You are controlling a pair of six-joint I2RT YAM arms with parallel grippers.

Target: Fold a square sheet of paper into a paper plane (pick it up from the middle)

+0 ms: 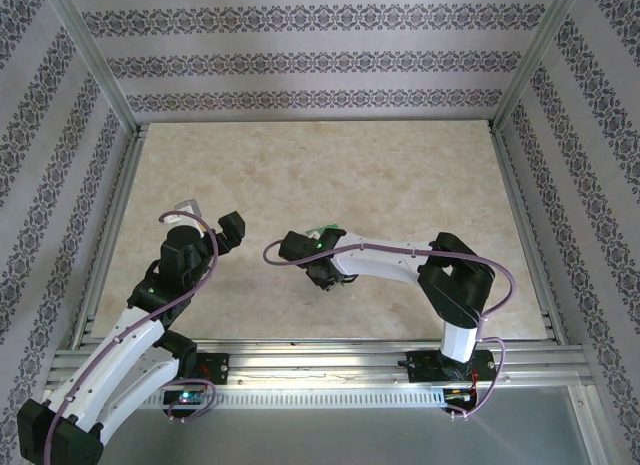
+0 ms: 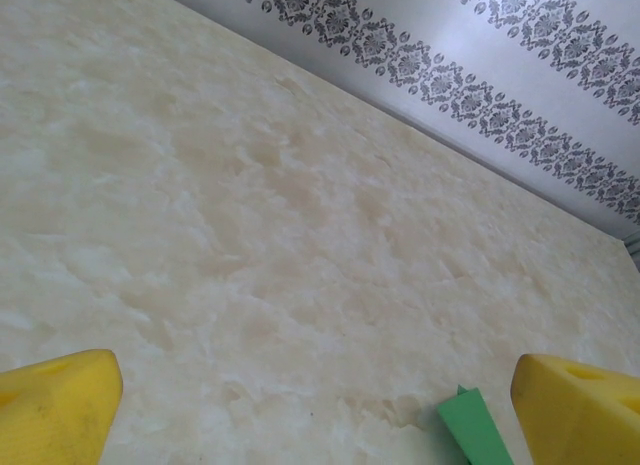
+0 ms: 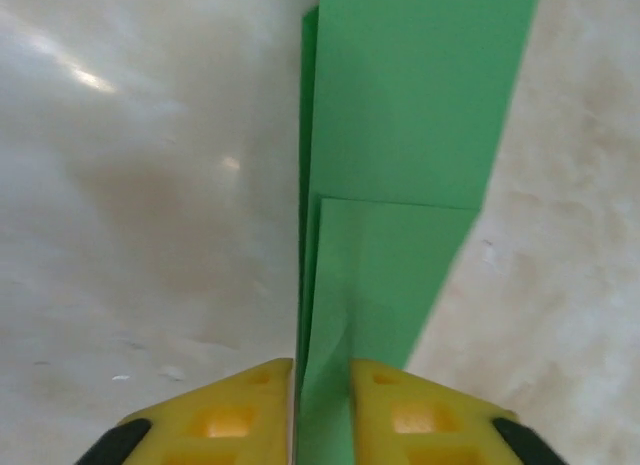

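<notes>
Right claw (image 3: 320,390) is narrow, with the green paper plane (image 3: 400,135) running between its yellow fingers (image 3: 400,410) toward 12 o'clock on the table (image 3: 130,185). Honestly can't tell if it's pinching. Left claw (image 2: 315,395) gapes wide, plane tip at its 5 o'clock.

One paper plane (image 3: 400,115) and two hands (image 2: 318,405) (image 3: 322,400).

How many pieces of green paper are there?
1: a folded green paper mid-table, between the right gripper's fingers. Its corner also shows near the left gripper. Others may hide beneath the arms.
</notes>
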